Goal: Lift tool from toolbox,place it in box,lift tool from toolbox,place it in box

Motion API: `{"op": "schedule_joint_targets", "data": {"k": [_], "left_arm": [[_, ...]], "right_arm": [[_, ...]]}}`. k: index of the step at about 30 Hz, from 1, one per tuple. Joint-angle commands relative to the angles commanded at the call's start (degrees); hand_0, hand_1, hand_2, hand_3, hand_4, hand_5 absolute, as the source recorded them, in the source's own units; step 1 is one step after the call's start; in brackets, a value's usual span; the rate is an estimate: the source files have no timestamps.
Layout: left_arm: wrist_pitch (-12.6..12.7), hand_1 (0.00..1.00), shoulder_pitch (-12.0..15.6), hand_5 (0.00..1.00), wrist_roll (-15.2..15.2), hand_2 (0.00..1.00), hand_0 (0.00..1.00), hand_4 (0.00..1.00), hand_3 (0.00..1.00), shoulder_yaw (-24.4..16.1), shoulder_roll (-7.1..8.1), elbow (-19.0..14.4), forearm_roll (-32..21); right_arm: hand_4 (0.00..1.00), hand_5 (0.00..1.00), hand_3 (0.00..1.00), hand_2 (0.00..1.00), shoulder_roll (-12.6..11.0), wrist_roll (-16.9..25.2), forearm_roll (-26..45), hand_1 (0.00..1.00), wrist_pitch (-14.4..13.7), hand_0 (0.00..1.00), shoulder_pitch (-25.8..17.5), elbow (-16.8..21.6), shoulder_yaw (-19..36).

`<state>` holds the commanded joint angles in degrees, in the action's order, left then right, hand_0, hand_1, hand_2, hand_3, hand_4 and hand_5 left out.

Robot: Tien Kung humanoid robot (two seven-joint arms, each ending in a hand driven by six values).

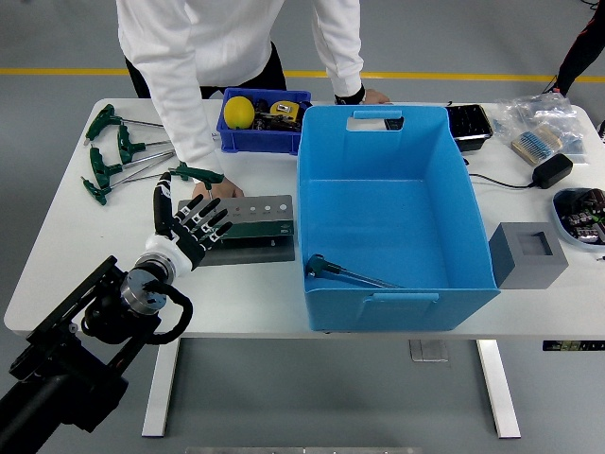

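Note:
The grey and green tool stand (248, 227) lies on the white table left of the big blue box (392, 213). My left hand (189, 225) hovers over the stand's left end with fingers spread, holding nothing. A green T-handle tool (195, 173) stands at the stand's left end, by a person's hand (217, 189). One dark T-handle tool (345, 272) lies inside the blue box near its front wall. My right hand is out of view.
Several green T-handle wrenches (112, 151) lie at the table's back left. A small blue bin (264, 118) with a yellow ball sits behind the stand. A grey block (528, 253), a charger (550, 170) and trays occupy the right side.

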<state>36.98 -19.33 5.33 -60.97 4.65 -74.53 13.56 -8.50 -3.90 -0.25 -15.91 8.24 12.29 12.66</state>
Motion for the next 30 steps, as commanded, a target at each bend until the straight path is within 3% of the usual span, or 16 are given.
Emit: {"op": "schedule_joint_targets", "data": {"k": [8, 28, 30], "left_arm": [[-0.45, 0.477, -2.26, 0.998, 0.40, 0.615, 0.383, 0.873, 0.892, 0.38, -0.23, 2.07, -1.09], [-1.78, 0.482, -6.52, 0.998, -3.55, 0.633, 0.406, 0.892, 0.867, 3.36, -0.53, 5.51, -7.68], [-2.00, 0.488, -6.91, 0.998, -3.66, 0.634, 0.449, 0.897, 0.825, 3.62, -0.49, 5.63, -8.06]], "right_arm": [[0.841, 0.756, 0.588, 0.744, -0.14, 0.08, 0.33, 0.695, 0.05, 0.685, 0.42, 0.07, -0.23], [0.842, 0.756, 0.589, 0.745, -0.23, 0.22, 0.32, 0.696, 0.13, 0.686, 0.42, 0.12, -0.11], [0.842, 0.756, 0.589, 0.746, -0.26, 0.19, 0.12, 0.696, 0.15, 0.686, 0.43, 0.13, 0.00]]}}
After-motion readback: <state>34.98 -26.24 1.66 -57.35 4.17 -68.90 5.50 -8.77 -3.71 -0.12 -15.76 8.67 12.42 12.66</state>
